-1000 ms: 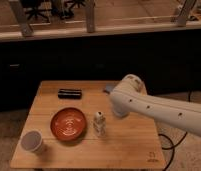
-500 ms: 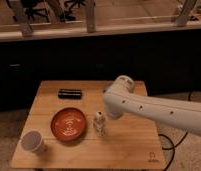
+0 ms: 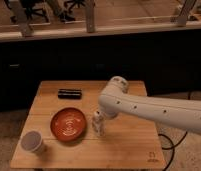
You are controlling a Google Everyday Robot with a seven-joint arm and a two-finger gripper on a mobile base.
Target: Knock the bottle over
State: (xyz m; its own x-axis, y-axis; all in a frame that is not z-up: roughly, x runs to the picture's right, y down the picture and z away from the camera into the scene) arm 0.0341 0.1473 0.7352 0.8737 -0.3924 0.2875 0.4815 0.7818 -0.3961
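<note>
The bottle (image 3: 97, 125) is small, slim and white with a rounded cap. It stands upright on the wooden table (image 3: 129, 142), just right of the red plate (image 3: 68, 124). My white arm (image 3: 154, 111) reaches in from the right. Its end with the gripper (image 3: 100, 114) sits just right of and behind the bottle's top, close to it or touching; I cannot tell which. The arm hides most of the gripper.
A grey-white cup (image 3: 33, 142) stands at the table's front left corner. A flat black object (image 3: 69, 93) lies at the back left. A dark counter with chairs beyond it runs behind the table. A cable (image 3: 170, 142) hangs at the right.
My arm has swung left across the table, bringing its end from further right to close beside the bottle's top, still on its right. The bottle still stands upright.
</note>
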